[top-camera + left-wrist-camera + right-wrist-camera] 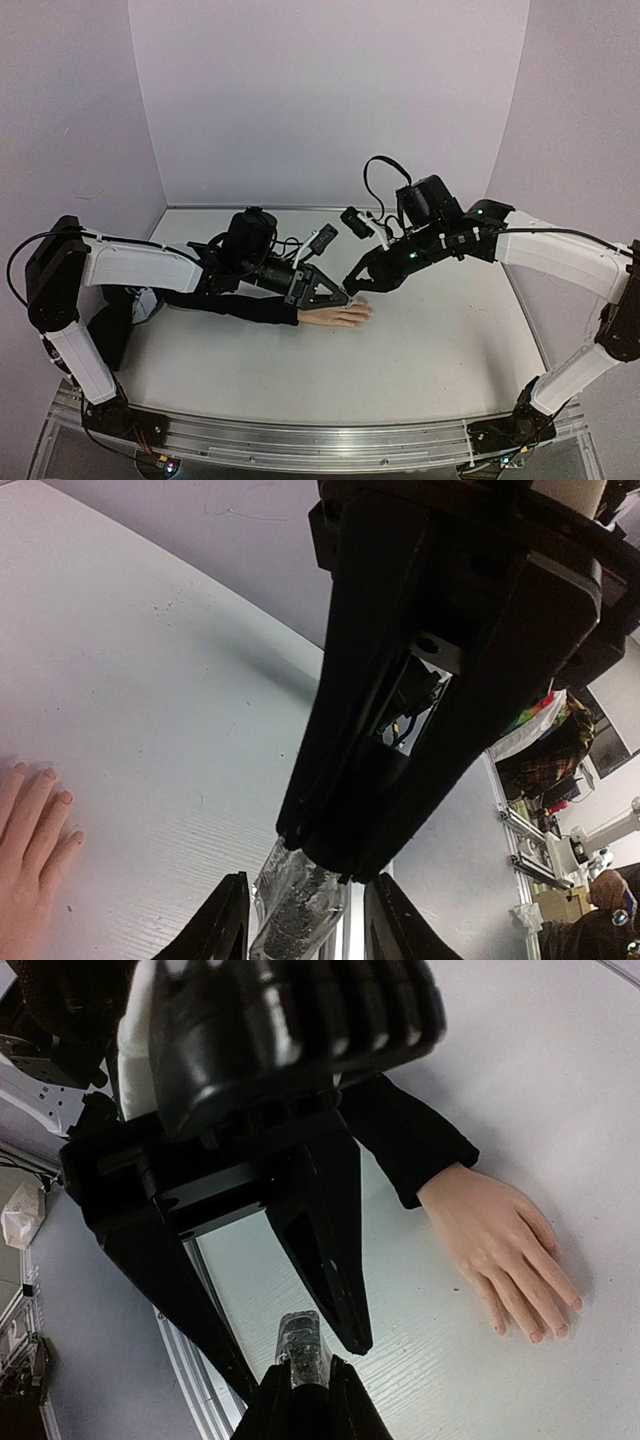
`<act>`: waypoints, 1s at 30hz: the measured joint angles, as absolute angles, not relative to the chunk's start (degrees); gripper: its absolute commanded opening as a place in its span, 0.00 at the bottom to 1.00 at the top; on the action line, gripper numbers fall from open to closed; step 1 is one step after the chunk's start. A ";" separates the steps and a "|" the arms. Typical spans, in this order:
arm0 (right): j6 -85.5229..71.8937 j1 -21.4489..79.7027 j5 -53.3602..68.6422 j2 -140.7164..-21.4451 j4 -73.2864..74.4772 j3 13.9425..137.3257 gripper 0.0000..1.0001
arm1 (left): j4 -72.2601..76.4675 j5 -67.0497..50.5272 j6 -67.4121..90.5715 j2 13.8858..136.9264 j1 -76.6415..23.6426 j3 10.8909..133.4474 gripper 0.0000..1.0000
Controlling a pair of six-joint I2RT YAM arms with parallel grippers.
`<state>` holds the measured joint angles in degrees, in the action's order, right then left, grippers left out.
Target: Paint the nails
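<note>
The nails [535, 1337] are small pinkish tips on the fingers of a pale mannequin hand [340, 316], which lies flat, palm down, fingers slightly spread. From above, the hand sits right beneath the spot where the two grippers meet, its fingertips pointing out past the right gripper's tips. A black sleeve [240, 305] runs back from the wrist, under the left arm.

Just over the hand, the right gripper [350, 288] has its fingers drawn in narrow around a small clear bottle [295, 910] with dark contents, and the bottle's end pokes out beyond its tips. In its own camera the nails lie off to the right of that grip and apart from it.

The left gripper [338, 294] comes in from the opposite side, nose to nose with the right one. Its two fingers stand apart, one on each side of the bottle. I cannot tell whether they actually press on the glass. From its wrist camera the nails sit low to the left of its fingers, well clear of the bottle.

Everything rests on or hangs over a white table [440, 340].
</note>
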<state>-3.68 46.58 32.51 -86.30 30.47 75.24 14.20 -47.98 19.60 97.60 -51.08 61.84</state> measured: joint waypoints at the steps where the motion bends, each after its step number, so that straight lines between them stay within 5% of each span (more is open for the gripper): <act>1: -3.58 46.64 32.59 -86.30 30.46 75.24 0.00 | 14.29 -48.08 19.55 97.60 -51.21 61.84 0.33; 10: -3.25 46.99 33.69 -86.30 30.56 75.27 0.00 | 14.52 -49.47 18.36 97.84 -51.52 61.87 0.21; 14: -3.21 46.98 34.15 -86.30 30.78 75.36 0.00 | 14.43 -49.61 17.49 97.84 -51.62 61.87 0.39; 17: -3.15 47.11 34.04 -86.30 30.67 75.43 0.00 | 14.39 -49.38 17.35 97.84 -51.76 61.87 0.41; 24: -3.05 47.30 33.97 -86.30 30.50 75.83 0.00 | 13.47 -49.20 16.46 97.84 -51.88 61.87 0.30; 30: -3.26 47.23 33.99 -86.65 30.42 76.31 0.00 | 13.01 -48.70 14.04 97.78 -52.47 61.87 0.04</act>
